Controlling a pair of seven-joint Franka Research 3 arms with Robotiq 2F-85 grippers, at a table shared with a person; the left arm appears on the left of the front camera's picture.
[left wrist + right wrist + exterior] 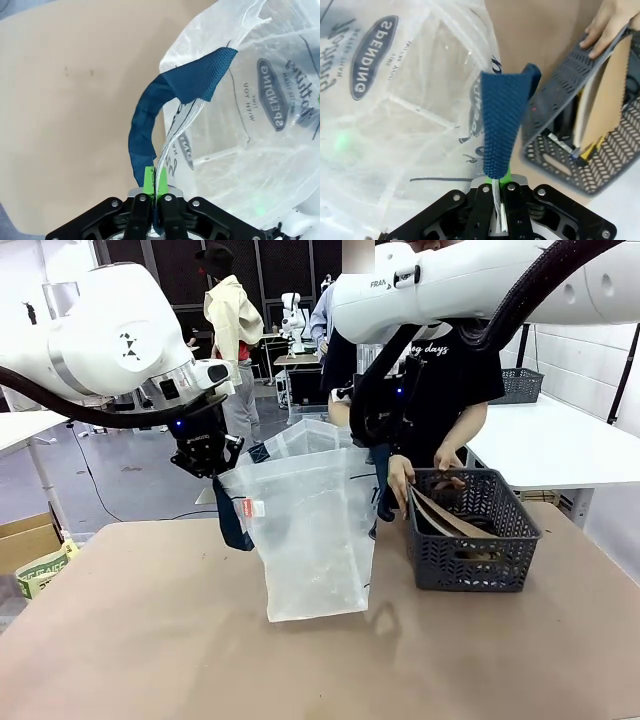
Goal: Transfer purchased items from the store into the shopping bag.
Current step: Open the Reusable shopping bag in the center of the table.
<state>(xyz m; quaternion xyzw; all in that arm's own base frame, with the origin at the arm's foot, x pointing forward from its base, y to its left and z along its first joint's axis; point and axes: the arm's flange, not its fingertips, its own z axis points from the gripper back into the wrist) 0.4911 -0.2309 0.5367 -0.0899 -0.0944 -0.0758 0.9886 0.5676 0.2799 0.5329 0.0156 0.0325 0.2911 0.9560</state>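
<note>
The translucent shopping bag point(315, 530) hangs open over the table, its bottom resting on the tabletop. My left gripper point(213, 466) point(155, 181) is shut on the bag's rim by its navy strap point(165, 97). On the opposite rim, at the other strap point(505, 115), my right gripper point(379, 447) point(498, 181) is also shut. The dark grey basket point(470, 558) point(560, 150) stands just right of the bag. A flat tan box point(445, 514) point(602, 100) leans inside it, with small packs below. The person's hand point(400, 478) point(610, 22) holds the basket's left rim at the far corner.
The person stands behind the basket, the other hand point(449, 460) over its far rim. A white table point(550, 445) with another dark basket point(520, 385) is at the back right. A cardboard box point(30, 545) sits on the floor at the left.
</note>
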